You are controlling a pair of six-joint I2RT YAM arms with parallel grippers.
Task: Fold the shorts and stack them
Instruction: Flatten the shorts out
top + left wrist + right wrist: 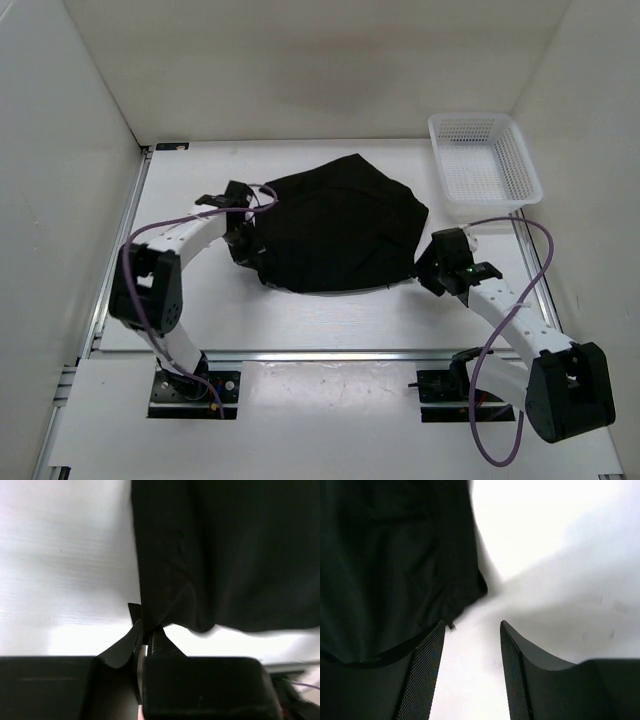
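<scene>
The black shorts (335, 225) lie bunched in the middle of the white table. My left gripper (243, 240) is at their left edge, shut on a fold of the cloth; in the left wrist view the gripper (146, 632) pinches the hem of the shorts (225, 555), which hang away from it. My right gripper (430, 262) is at the shorts' right edge, open and empty. In the right wrist view it (472, 627) stands over bare table, with the shorts' corner just ahead of its fingertips.
A white mesh basket (484, 165) stands at the back right corner. White walls close the table on three sides. Purple cables loop along both arms. A metal rail (330, 355) runs along the table's near edge.
</scene>
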